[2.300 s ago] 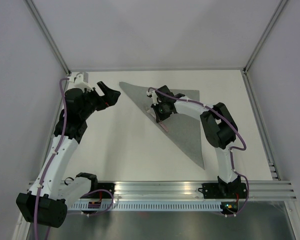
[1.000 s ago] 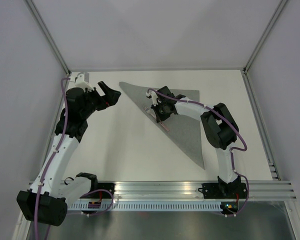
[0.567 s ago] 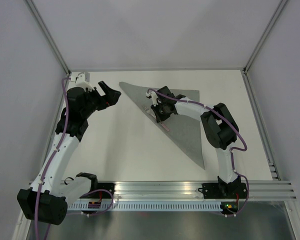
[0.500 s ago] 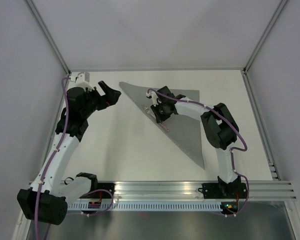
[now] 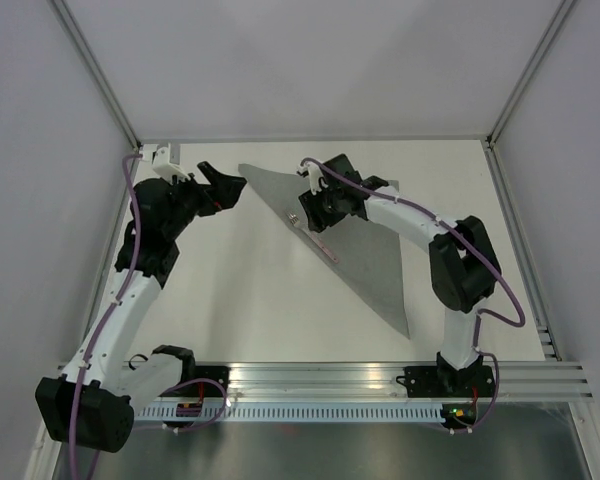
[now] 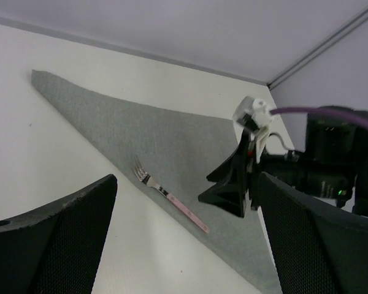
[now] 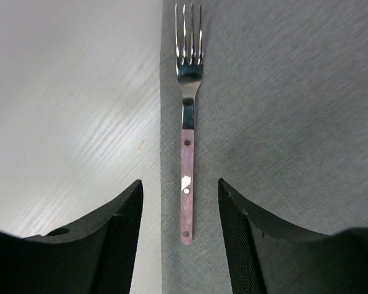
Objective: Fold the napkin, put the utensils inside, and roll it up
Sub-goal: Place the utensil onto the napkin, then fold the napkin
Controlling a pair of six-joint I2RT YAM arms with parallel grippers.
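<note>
The grey napkin [image 5: 365, 240] lies folded into a triangle on the white table, its long edge running from the far left to the near right. One of the utensils, a fork [image 5: 313, 237] with a pinkish handle, rests on the cloth right along that edge. My right gripper [image 5: 318, 212] hovers open just above it; in the right wrist view the fork [image 7: 187, 165] lies free between the spread fingers [image 7: 119, 226] on the napkin [image 7: 282, 110]. My left gripper [image 5: 228, 186] stands open left of the cloth, facing the fork [image 6: 168, 193].
The white camera mount on my left wrist hangs over the table's far left corner. Grey walls close in the back and both sides. A metal rail [image 5: 330, 375] runs along the near edge by the arm bases.
My right gripper has opened and let go of the fork, then drawn up and back from it. The fork stays on the napkin's edge. The left arm has barely shifted.
</note>
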